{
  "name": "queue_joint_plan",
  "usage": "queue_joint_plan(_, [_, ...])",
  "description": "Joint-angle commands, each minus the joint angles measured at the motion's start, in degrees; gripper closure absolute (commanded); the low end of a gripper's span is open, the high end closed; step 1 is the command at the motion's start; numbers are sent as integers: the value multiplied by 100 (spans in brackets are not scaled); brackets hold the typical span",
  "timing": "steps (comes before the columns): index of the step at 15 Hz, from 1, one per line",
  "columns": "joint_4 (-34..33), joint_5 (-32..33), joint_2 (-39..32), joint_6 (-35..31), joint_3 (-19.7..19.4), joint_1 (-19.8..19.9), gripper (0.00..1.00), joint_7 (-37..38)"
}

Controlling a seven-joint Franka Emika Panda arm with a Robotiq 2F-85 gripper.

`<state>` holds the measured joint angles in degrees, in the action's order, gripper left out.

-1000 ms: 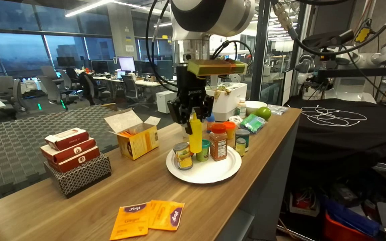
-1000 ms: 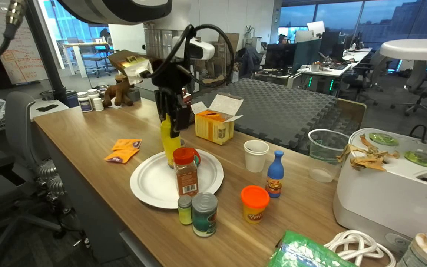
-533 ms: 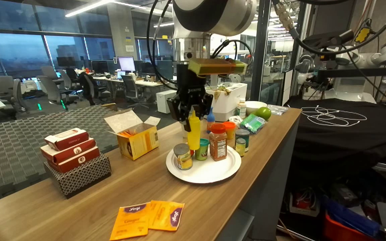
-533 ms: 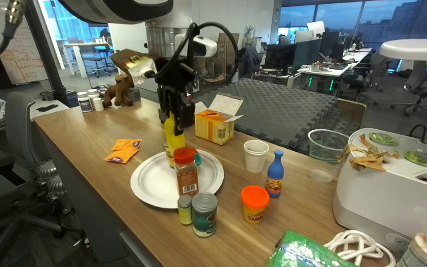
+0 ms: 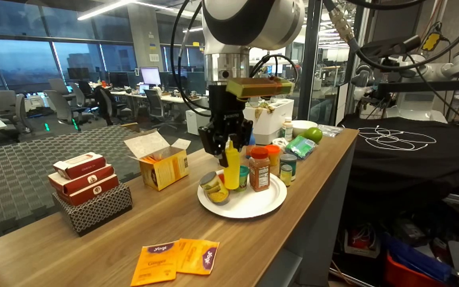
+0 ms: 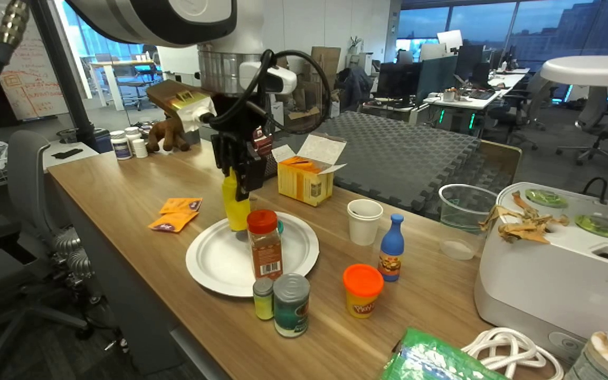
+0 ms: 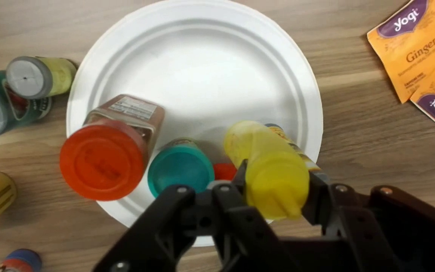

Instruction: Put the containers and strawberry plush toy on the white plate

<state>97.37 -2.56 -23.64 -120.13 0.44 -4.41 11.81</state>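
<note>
My gripper (image 7: 276, 189) is shut on an upright yellow squeeze bottle (image 5: 232, 169), held at the far-left part of the white plate (image 5: 249, 207). I cannot tell whether its base touches the plate. A yellow-labelled can (image 5: 214, 188) leans left beside it, close to or touching it. A teal-lidded tub (image 7: 181, 170) and a red-lidded spice jar (image 6: 265, 245) stand on the plate. A mostly hidden red thing (image 7: 224, 171) lies between tub and bottle; I cannot tell whether it is the strawberry plush.
Beside the plate stand a green can (image 6: 291, 306) and a small can (image 6: 263, 300). Farther off are an orange-lidded tub (image 6: 363, 290), a blue bottle (image 6: 391, 248), white cups (image 6: 364, 221) and an open tea box (image 6: 306, 179). Tea sachets (image 5: 173, 259) lie in front.
My gripper has risen slightly, then come down lower with the yellow bottle. The yellow-labelled can has gone from nearly upright half a second ago to leaning left.
</note>
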Motion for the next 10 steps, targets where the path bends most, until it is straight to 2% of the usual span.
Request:
queue_joint_plan(1, [280,67,175,-101,-12,28,87,-74])
queue_joint_plan(10, [354,-111,-14,-135,20,238,85,-499])
